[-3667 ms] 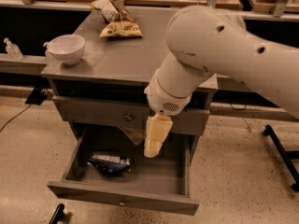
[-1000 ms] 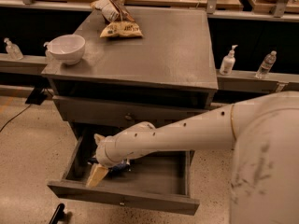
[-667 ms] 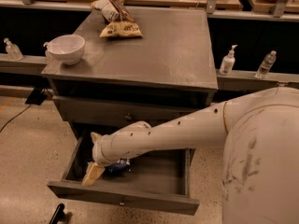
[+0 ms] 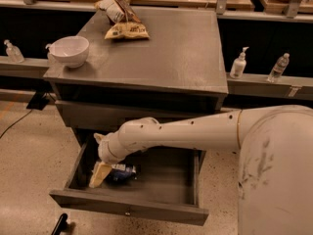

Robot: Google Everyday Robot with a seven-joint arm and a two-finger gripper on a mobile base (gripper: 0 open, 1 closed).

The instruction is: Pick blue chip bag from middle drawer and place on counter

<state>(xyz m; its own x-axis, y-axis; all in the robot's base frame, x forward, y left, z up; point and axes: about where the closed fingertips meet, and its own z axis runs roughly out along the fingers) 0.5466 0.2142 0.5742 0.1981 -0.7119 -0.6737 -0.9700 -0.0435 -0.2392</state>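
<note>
**Single camera view, drawer cabinet.** The middle drawer (image 4: 161, 212) stands pulled out below the counter (image 4: 186, 53). The white arm (image 4: 186, 133) reaches in from the right, and its cream gripper (image 4: 100, 174) points down at the drawer's left side, near the front-left corner. Its jaws are open. The blue chip bag (image 4: 123, 171) lies on the drawer floor in the left half, just beside the gripper on its right; contact cannot be told. On the counter, a white bowl (image 4: 69, 50) sits at the left edge. A yellow-tan chip bag (image 4: 127, 31) and a striped bag (image 4: 115, 8) lie towards the back edge, left of centre.
</note>
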